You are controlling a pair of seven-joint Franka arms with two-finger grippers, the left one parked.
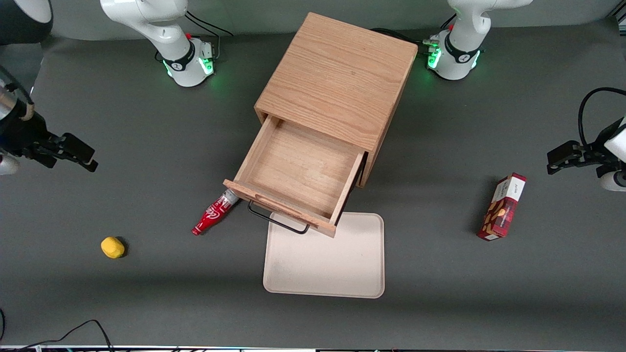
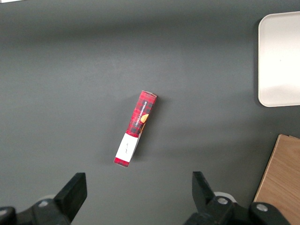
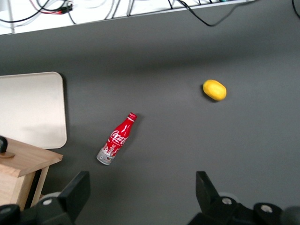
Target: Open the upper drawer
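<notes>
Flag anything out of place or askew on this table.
The red bottle lies on its side, base just beside the corner of the open upper drawer. The cabinet sits skewed to the tray. The pincer hovers open, away from them.

cola bottle (image 1: 212, 215), lemon (image 1: 112, 247), tray (image 1: 324, 264), snack box (image 1: 503, 207) on table (image 1: 146, 146).
</notes>
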